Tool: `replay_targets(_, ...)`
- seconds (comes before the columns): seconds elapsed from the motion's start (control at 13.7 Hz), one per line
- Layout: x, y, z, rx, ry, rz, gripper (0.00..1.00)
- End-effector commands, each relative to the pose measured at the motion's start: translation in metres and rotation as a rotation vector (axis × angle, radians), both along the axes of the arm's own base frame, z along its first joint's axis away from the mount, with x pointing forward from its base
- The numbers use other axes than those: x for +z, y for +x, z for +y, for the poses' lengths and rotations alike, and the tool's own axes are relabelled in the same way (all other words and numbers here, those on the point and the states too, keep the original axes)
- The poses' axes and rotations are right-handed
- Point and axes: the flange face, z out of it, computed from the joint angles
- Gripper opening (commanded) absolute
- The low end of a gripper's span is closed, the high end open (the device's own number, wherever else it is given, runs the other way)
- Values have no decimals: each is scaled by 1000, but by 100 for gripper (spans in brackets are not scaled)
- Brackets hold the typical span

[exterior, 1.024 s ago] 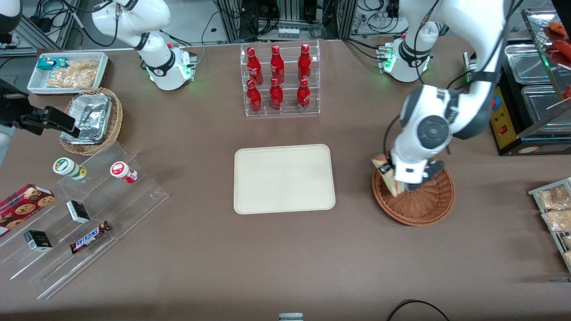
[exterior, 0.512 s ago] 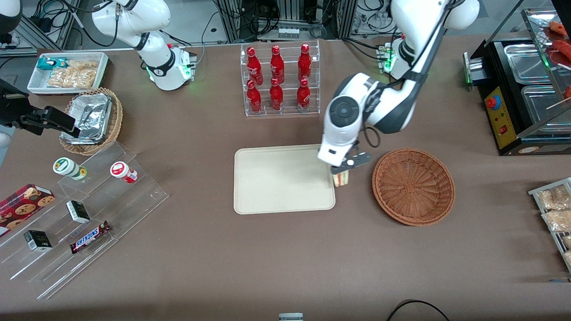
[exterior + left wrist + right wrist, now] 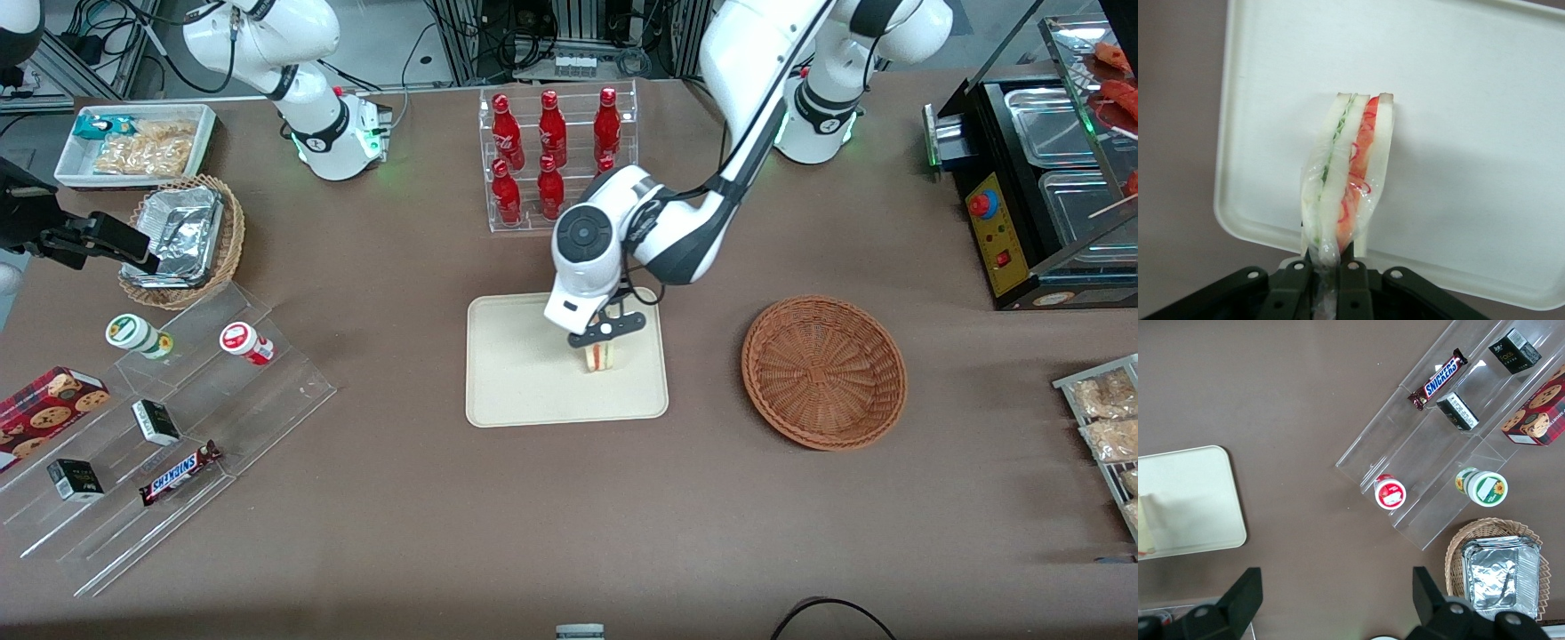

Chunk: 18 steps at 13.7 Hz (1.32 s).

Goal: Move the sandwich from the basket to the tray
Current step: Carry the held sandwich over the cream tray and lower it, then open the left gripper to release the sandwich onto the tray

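My left gripper (image 3: 601,342) is shut on the sandwich (image 3: 600,356), a plastic-wrapped white wedge with red and green filling, and holds it over the cream tray (image 3: 516,373), in the part nearer the basket. In the left wrist view the sandwich (image 3: 1348,180) hangs from the shut black fingers (image 3: 1360,283) above the tray (image 3: 1485,120). The round reddish-brown wicker basket (image 3: 824,371) sits on the table beside the tray, toward the working arm's end, with nothing in it. The right wrist view shows the tray (image 3: 1191,500) with the sandwich's edge (image 3: 1146,527).
A clear rack of red bottles (image 3: 556,160) stands farther from the camera than the tray, close to my arm. A clear stepped shelf with snacks (image 3: 169,436), a foil-filled tan basket (image 3: 182,240) and a white snack bin (image 3: 133,142) lie toward the parked arm's end.
My gripper carried the sandwich from the basket, past the tray's edge, to a spot over the tray. The basket is left empty.
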Motion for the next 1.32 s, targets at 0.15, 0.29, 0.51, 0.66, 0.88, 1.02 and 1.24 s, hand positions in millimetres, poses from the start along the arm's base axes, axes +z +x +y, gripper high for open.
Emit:
replay_targets(0.15, -10, -1, -39, 43, -2, -28, 5)
replay_targets(0.29, -9, 5, -43, 70, 17, -71, 5)
replay_targets(0.51, -13, 7, -49, 98, 35, -144, 5)
replay_targets(0.66, -15, 5, -52, 97, 28, -148, 5)
replay_targets(0.88, -24, 3, -53, 95, 34, -138, 8)
replay_targets(1.02, -24, 5, -52, 97, 26, -135, 71)
replay_targets(1.24, -4, 10, -49, 100, 9, -148, 100)
